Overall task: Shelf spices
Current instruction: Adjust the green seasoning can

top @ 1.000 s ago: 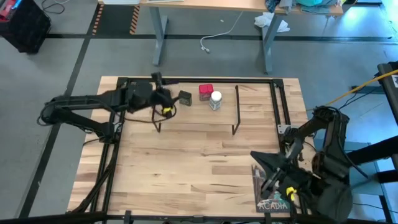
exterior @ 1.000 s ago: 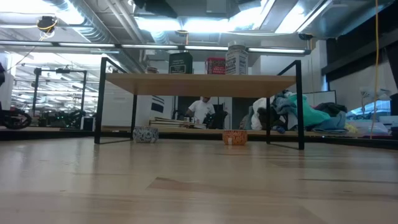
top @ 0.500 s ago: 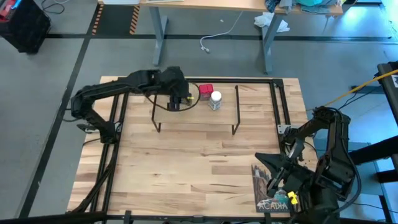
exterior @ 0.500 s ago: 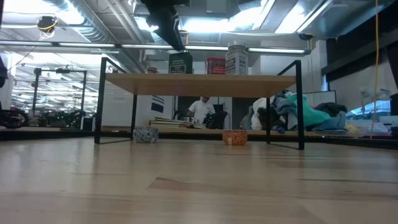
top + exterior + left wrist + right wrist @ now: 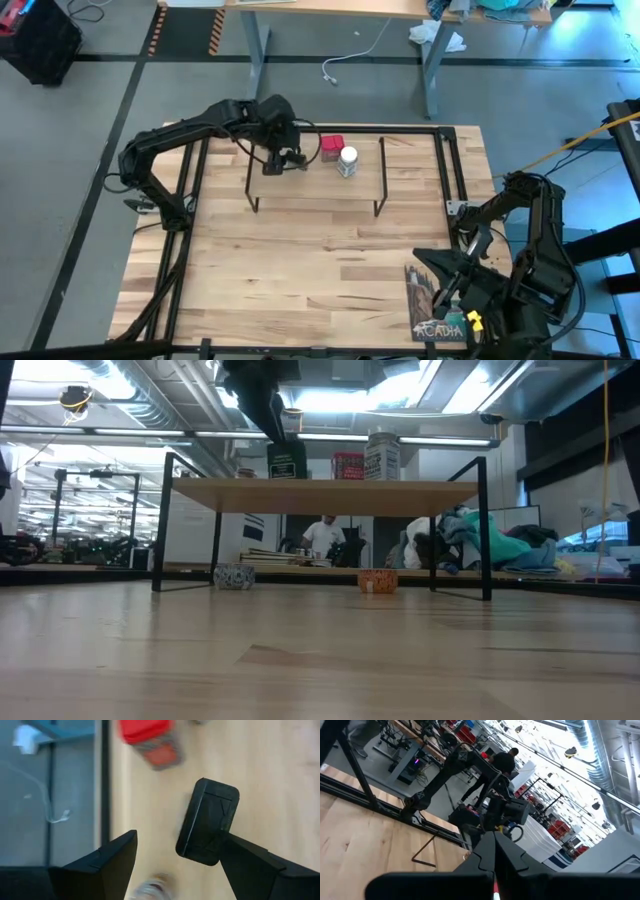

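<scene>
Dark square tin (image 5: 208, 821) sits on the shelf (image 5: 320, 185) below the left gripper's (image 5: 175, 865) open jaws.

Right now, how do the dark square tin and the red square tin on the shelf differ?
The dark square tin is black, while the red square tin has a bright red lid. The dark tin sits directly under the left gripper, whose jaws stand open with one finger at the tin's edge; the red tin stands free of any gripper, beside the white-capped jar. Both stand upright on the shelf.
</scene>
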Robot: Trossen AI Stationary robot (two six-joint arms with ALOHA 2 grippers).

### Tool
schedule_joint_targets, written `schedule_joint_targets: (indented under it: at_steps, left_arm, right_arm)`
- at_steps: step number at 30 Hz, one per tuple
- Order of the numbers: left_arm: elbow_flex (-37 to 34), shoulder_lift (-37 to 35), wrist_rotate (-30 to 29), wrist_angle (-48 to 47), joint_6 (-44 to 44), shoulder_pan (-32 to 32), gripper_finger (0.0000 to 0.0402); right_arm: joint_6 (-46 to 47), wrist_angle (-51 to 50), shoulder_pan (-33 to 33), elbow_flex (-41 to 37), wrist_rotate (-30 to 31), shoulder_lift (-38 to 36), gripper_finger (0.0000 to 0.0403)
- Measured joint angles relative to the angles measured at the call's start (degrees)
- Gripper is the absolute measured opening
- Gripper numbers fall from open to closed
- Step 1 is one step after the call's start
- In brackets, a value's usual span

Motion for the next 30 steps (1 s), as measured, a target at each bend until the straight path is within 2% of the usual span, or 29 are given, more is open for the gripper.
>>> schedule_joint_targets:
  at_steps: [3, 9, 15, 30]
  left_arm:
    - [-0.5, 0.2, 0.0, -1.7, 0.8, 0.0, 0.0265]
    - [0.0, 0.2, -1.5, 2.9, 1.4, 0.1, 0.0265]
    - [0.2, 0.6, -1.2, 2.5, 0.6, -0.6, 0.0265]
    - [0.0, 4.1, -2.9, 1.1, -17.5, -4.2, 0.0265]
  right_arm:
    - [0.0, -0.6, 0.0, 0.0, 0.0, 0.0, 0.0]
    - [0.5, -1.2, 0.0, 0.0, -0.1, 0.0, 0.0]
    - [0.7, -1.3, 0.0, 0.0, -0.2, 0.0, 0.0]
    - [1.3, -1.3, 0.0, 0.0, -0.5, 0.0, 0.0]
